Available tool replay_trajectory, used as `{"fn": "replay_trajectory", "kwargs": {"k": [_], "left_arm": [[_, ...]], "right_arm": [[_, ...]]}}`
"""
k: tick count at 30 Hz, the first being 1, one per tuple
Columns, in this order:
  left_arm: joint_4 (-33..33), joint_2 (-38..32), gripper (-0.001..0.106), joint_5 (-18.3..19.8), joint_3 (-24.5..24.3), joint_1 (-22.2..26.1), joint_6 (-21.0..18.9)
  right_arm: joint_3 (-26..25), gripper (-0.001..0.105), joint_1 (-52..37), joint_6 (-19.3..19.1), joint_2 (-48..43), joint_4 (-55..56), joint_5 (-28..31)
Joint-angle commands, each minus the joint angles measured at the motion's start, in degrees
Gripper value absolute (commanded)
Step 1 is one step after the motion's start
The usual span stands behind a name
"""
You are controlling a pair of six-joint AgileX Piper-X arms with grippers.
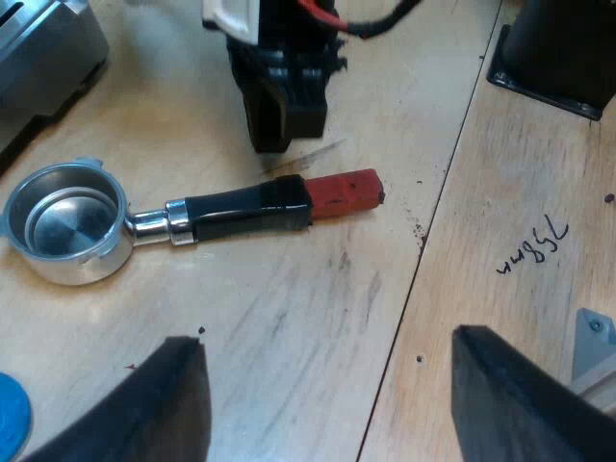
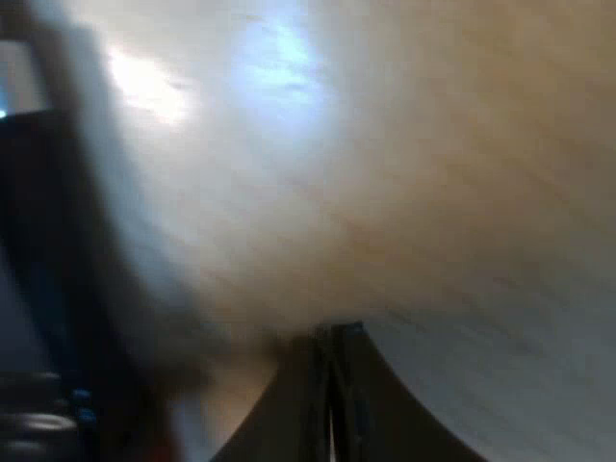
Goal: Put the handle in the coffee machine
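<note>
The metal holder (image 1: 67,223) lies flat on the wooden table, its round basket open upward. Its dark handle (image 1: 245,209) ends in red (image 1: 345,192). My left gripper (image 1: 325,342) hovers above the table short of the handle, open, its two black fingers (image 1: 173,404) wide apart and holding nothing. My right gripper (image 1: 274,144) points down at the table just beyond the handle, near where black meets red. In the right wrist view the right gripper (image 2: 329,332) is shut, fingers pressed together with nothing between them, very close to the blurred wood surface.
A corner of the espresso machine (image 1: 43,58) stands close to the holder's basket. A blue tamper (image 1: 10,423) peeks in beside my left finger. A black base (image 1: 558,48) sits across a seam in the tabletop, with handwriting (image 1: 534,245) on the wood.
</note>
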Motion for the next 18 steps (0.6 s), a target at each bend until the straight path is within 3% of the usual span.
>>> {"fn": "replay_trajectory", "kwargs": {"k": [1, 18], "left_arm": [[-0.68, 0.01, 0.057, 0.26, -0.08, -0.16, 0.01], [-0.68, 0.01, 0.057, 0.26, -0.08, -0.16, -0.1]], "right_arm": [[0.16, 0.0, 4.24, -0.44, 1.34, -2.78, -0.38], [0.16, 0.0, 21.33, -0.04, 3.01, -13.22, -0.38]]}}
